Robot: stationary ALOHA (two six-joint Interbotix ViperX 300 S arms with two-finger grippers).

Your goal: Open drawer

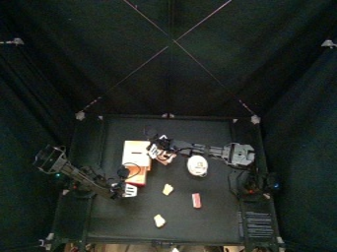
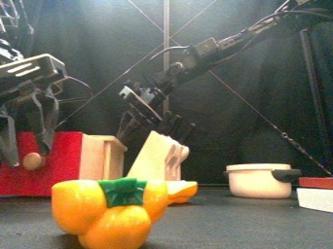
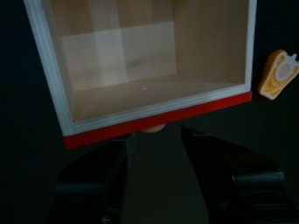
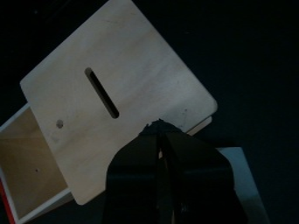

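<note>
At the table's left, the drawer stands pulled out, the left gripper open around its knob; the right gripper's closed jaws press the cabinet's top.

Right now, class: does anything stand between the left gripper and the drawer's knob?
Nothing visible does. In the left wrist view the left gripper sits right at the drawer, the knob between its jaws. The yellow piece lies off to one side.

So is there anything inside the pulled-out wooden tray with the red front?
No, the wooden tray with the red front shows only bare boards inside.
</note>
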